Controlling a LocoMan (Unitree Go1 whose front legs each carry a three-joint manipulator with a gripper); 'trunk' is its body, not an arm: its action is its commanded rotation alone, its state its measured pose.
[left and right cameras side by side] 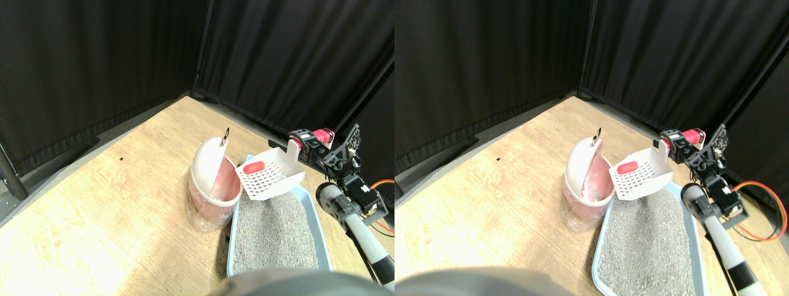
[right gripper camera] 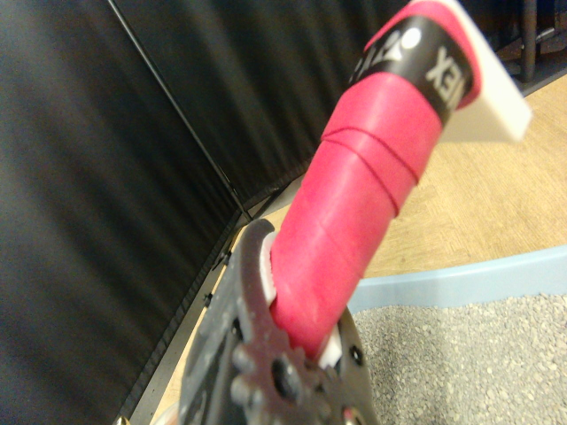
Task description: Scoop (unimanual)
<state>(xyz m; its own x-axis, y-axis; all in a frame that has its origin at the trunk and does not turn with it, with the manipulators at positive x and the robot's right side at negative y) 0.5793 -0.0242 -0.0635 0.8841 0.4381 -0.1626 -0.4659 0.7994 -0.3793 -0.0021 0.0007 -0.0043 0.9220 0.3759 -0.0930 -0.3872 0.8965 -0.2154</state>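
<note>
Fingers of the right gripper (left and right cameras side by side: 300, 143) are clamped on the pink-wrapped handle (right gripper camera: 354, 212) of the white slotted scoop (left and right cameras side by side: 271, 174). The scoop hangs above the litter tray's (left and right cameras side by side: 314, 213) far end (a red piece (left and right cameras side by side: 254, 166) inside it), just beside the pink bin (left and right cameras side by side: 212, 185).

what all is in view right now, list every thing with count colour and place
scoop: 1, white, slotted, raised over the far end of the tray, beside the bin
red piece: 1, red, lying in the scoop
scoop handle: 1, pink wrap with a black band, running back into the pincer
litter tray: 1, pale blue, on the floor in front of the robot
litter: grey granules filling the tray
bin: 1, pink with a white swing lid and clear liner, just left of the tray
floor: light wood
curtains: black, along the back and sides
right arm: 1, grey and black, orange wire, from lower right
pincer: 1, black, clamped on the handle
</note>
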